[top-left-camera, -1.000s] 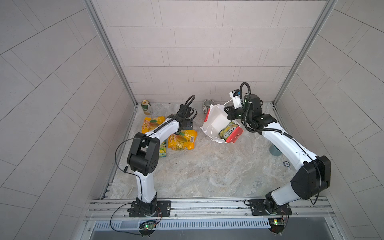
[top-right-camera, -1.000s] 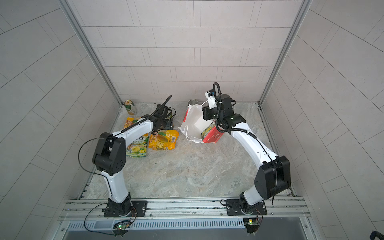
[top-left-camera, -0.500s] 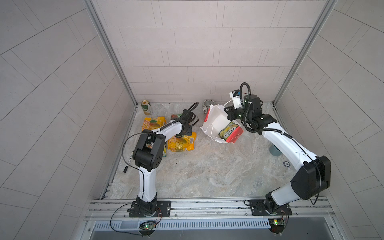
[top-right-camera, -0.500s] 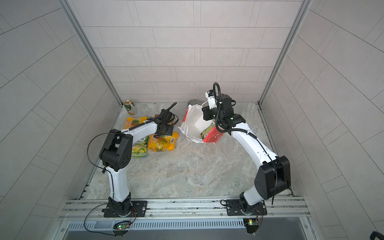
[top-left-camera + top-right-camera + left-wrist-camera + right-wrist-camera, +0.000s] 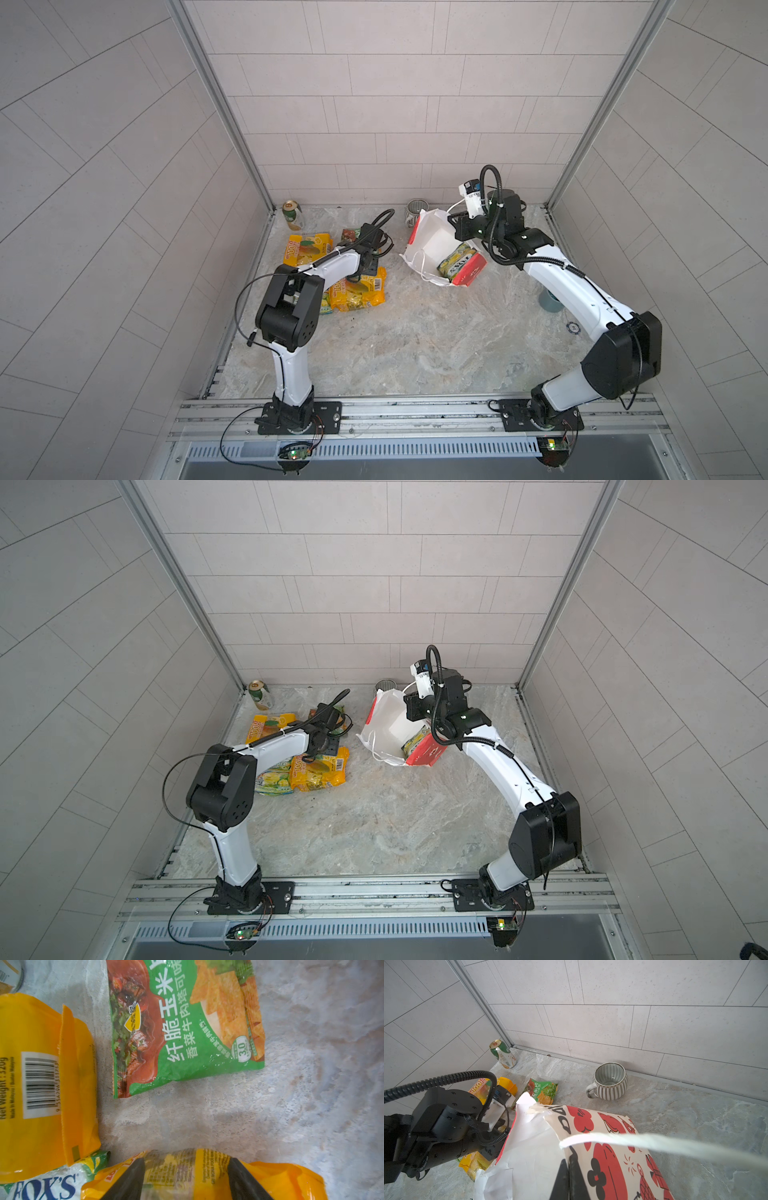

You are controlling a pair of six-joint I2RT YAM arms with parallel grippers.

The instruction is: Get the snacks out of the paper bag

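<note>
The white and red paper bag (image 5: 432, 241) (image 5: 388, 725) lies tilted with its mouth open. My right gripper (image 5: 569, 1178) (image 5: 454, 227) is shut on its upper wall. A green-yellow FOX'S packet (image 5: 457, 262) shows inside the bag. Left of the bag, my left gripper (image 5: 186, 1176) (image 5: 363, 272) points down, its fingers (image 5: 128, 1182) pressed on both sides of a yellow-orange packet (image 5: 172, 1167) (image 5: 357, 291), which bulges between them. Around it lie another yellow-orange packet (image 5: 41, 1084), a green chips packet (image 5: 187, 1022) (image 5: 543, 1089) and a FOX'S packet (image 5: 45, 1186).
A green-gold can (image 5: 292, 214) stands in the back left corner. A ribbed grey mug (image 5: 414, 210) (image 5: 610, 1081) sits at the back wall behind the bag. A dark cup (image 5: 550, 301) stands behind my right arm. Tiled walls close in three sides.
My left gripper has drawn back from the rear onto the yellow-orange packet, and its jaws have narrowed. The right arm and the bag have not moved.
</note>
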